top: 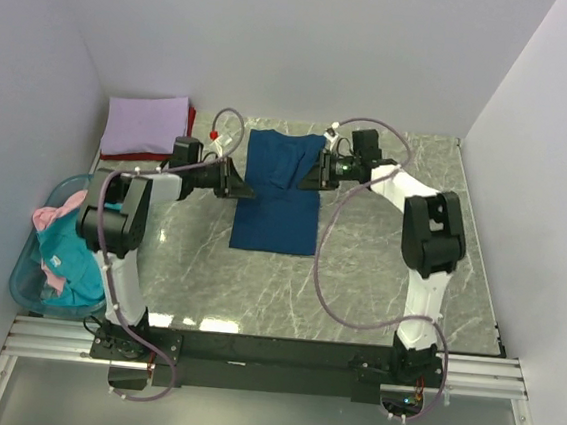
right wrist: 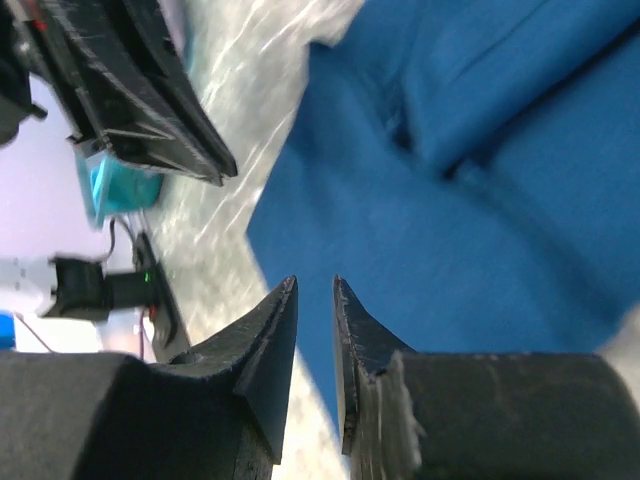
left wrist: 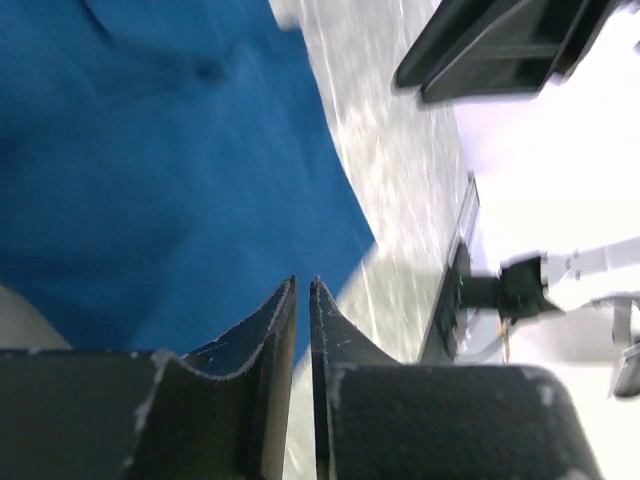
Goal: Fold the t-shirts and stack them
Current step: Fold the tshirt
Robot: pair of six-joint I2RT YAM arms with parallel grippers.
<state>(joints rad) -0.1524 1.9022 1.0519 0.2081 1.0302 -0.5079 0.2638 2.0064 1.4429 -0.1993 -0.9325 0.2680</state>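
Starting at the far left, the basket [top: 21, 293] holds the teal shirt [top: 76, 261] and the pink shirt [top: 50, 216], crumpled, both yet to be folded. Behind it the lavender shirt [top: 146, 124] lies folded on the red shirt [top: 191, 120], a stack of two. The left pincer [left wrist: 303, 285] hovers at the left edge of the dark blue shirt [top: 275, 217], its tips barely parted and empty. That shirt lies mid-worktop [top: 387, 283], narrowed to a long strip, with the crosswise folds apparently left to do. The right pincer [right wrist: 315, 285], slightly spread, grips nothing — poised at the shirt's right edge.
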